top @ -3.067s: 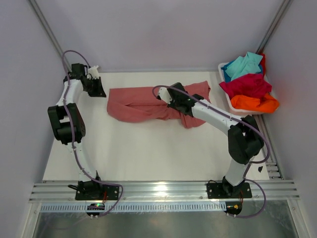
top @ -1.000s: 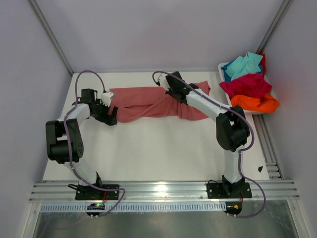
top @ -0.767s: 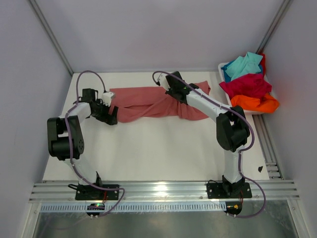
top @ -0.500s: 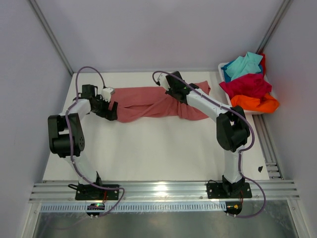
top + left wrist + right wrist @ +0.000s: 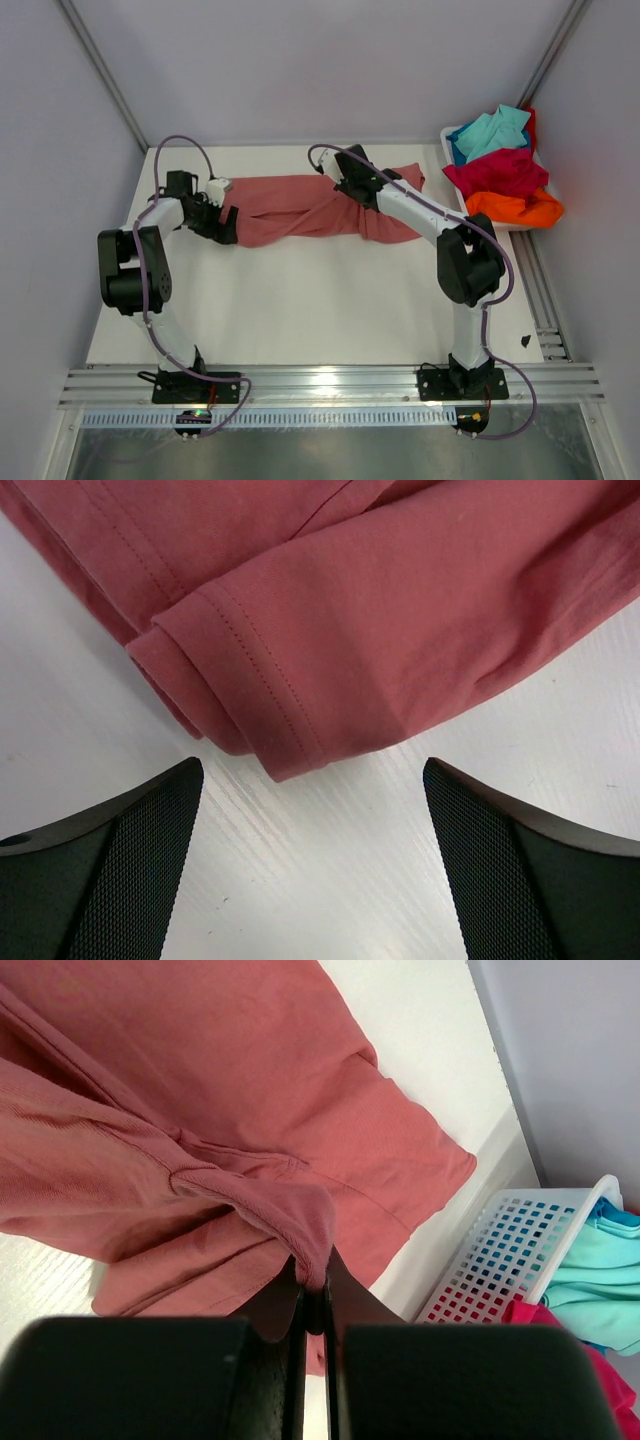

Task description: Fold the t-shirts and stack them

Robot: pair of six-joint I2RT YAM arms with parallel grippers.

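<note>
The pink t-shirt (image 5: 290,205) lay bunched along the far side of the table (image 5: 300,300). The right gripper (image 5: 312,1285) pinched a fold, probably to anchor it. The left gripper (image 5: 311,775), spread wide and empty, faced its left hem.

arms (image 5: 420,215): white links, black joints | cables (image 5: 182,138): purple — looped | fingers (image 5: 110,870): black, mesh-textured pads | bases (image 5: 185,382): black

No text, brand, number or sign could be read in any view, dusty salmon-pink cloth t-shirt (image 5: 290,205) showed only plain fabric and stitched hems, white plastic lattice basket (image 5: 500,1255) to its right bore no legible marking
</note>
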